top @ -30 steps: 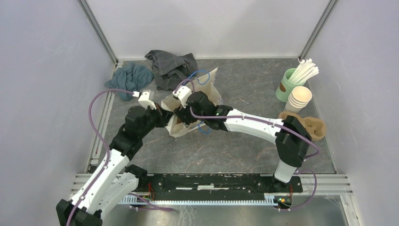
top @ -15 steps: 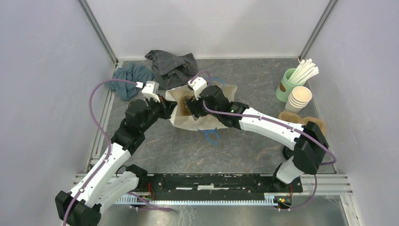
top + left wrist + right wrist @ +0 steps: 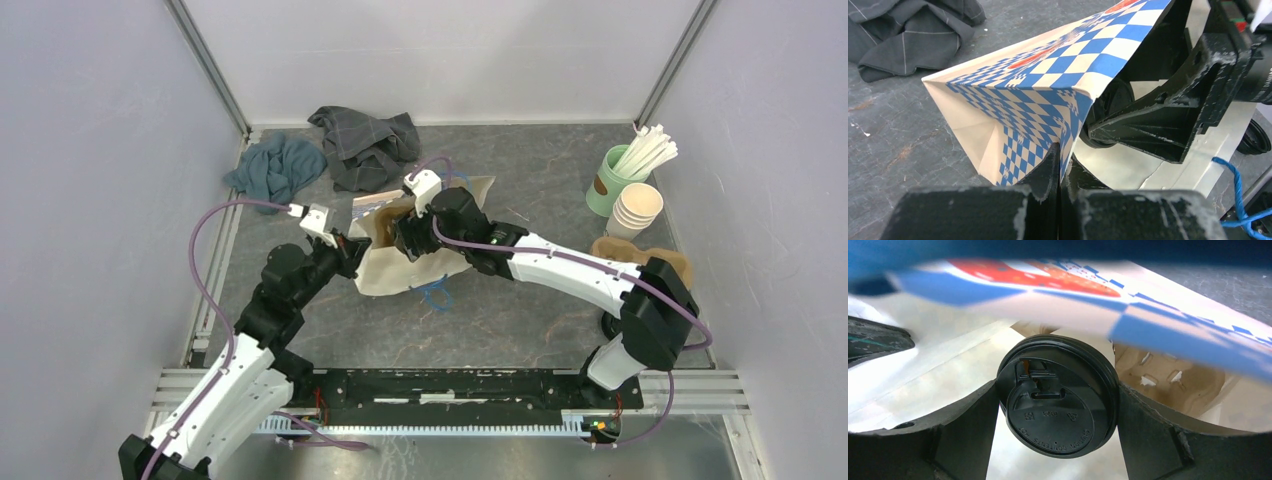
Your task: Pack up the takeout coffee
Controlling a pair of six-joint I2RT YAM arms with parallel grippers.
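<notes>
Straddling the takeout coffee [image 3: 1060, 412] (round black lid), right gripper [image 3: 1057, 390] grips it — left gripper [image 3: 1060, 165] pinches paper bag [image 3: 1048, 80].

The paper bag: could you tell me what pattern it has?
Blue-and-cream checks on the bag, clearest from the left wrist.

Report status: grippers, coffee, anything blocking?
Left gripper shut on paper bag edge, mouth held open. Right gripper shut on takeout coffee at its lid, inside the bag mouth. Nothing blocking seen; brown cardboard insert beyond it.
</notes>
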